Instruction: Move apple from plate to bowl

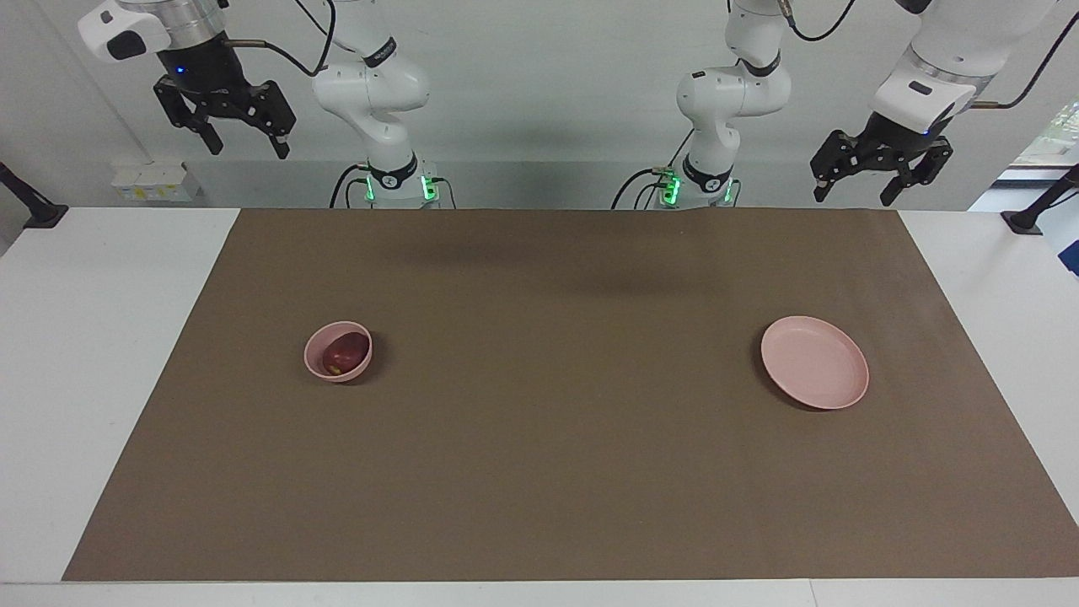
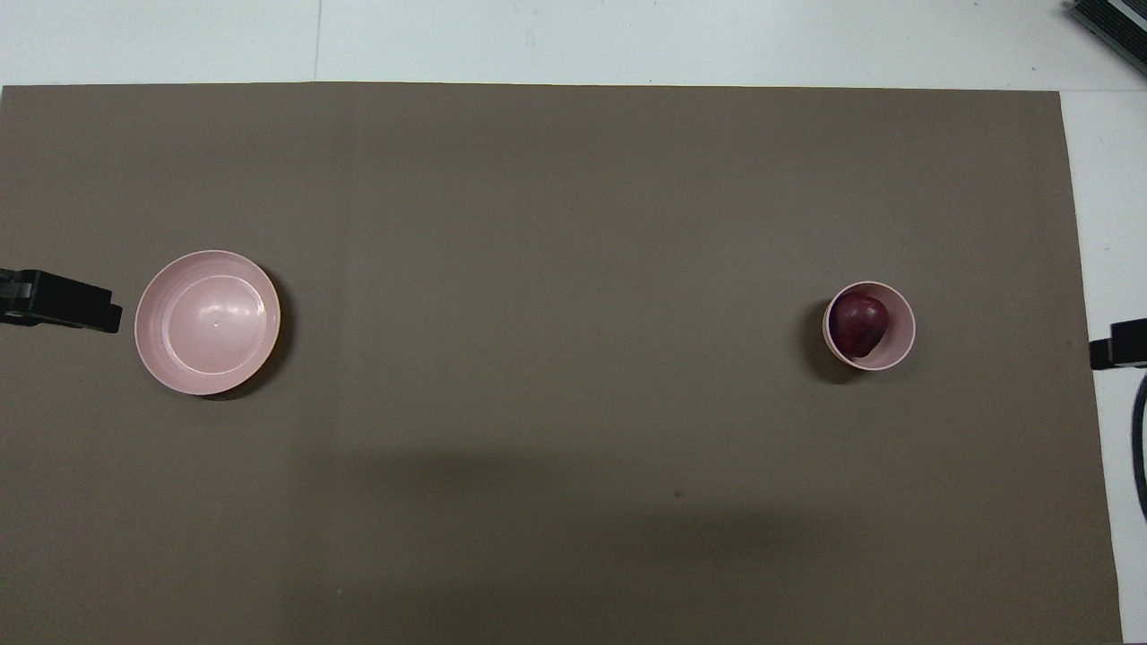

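Apple (image 1: 346, 351), maroon with yellowish patch, sits in pink bowl (image 1: 316, 363). Brown mat (image 1: 556, 472) covers white surface (image 1: 101, 337). Left gripper (image 1: 881, 173) and right gripper (image 1: 226, 118): both spread, empty.

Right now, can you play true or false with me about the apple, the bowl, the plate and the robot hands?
1. The apple sits in the bowl. True.
2. The plate has a banana on it. False: it is bare.
3. The right gripper holds the apple. False: it is open, raised off the mat's right-arm end.
4. The left gripper is open. True.
5. Bowl and plate touch. False: they lie at the mat's two ends.
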`<state>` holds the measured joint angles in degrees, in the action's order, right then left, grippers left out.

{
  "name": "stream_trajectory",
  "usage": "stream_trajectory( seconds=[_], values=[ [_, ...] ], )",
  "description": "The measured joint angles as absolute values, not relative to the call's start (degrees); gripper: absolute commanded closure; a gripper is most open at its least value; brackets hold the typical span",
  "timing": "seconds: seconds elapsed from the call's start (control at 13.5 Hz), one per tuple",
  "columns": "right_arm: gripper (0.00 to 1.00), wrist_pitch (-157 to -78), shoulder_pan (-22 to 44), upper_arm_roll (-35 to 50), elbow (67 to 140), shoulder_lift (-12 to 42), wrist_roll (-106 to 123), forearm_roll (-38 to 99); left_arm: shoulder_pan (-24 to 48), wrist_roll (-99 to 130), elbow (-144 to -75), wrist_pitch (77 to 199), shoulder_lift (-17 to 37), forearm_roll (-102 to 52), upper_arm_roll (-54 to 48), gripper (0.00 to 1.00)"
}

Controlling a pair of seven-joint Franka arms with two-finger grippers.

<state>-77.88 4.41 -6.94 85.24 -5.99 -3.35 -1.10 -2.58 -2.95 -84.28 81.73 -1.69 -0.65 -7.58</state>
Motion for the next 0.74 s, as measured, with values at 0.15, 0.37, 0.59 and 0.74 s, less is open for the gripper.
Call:
stream_trajectory(
  seconds=[0.15,0.37,0.59,0.74],
  values=[
    [0.00,-78.97,4.41,-6.95,85.45,-5.54,-3.35,-1.11,-2.58,-2.95,-84.28,81.79,-1.69,-0.65,-7.52,0.00],
    [0.00,-79.43,4.41,-6.95,85.48,-5.52,-3.35,-1.10,-2.60,-2.95,-84.28,81.77,-1.69,-0.65,-7.39,0.00],
    [0.00,-79.43,4.41,-6.95,86.52,-5.75,-3.35,-1.10,-2.60,-2.95,-84.28,81.73,-1.69,-0.65,-7.50,0.00],
    [0.00,-79.43,4.41,-6.94,87.07,-5.99,-3.35,-1.10,-2.60,-2.95,-84.28,81.73,-1.70,-0.65,-7.53,0.00]
  ],
)
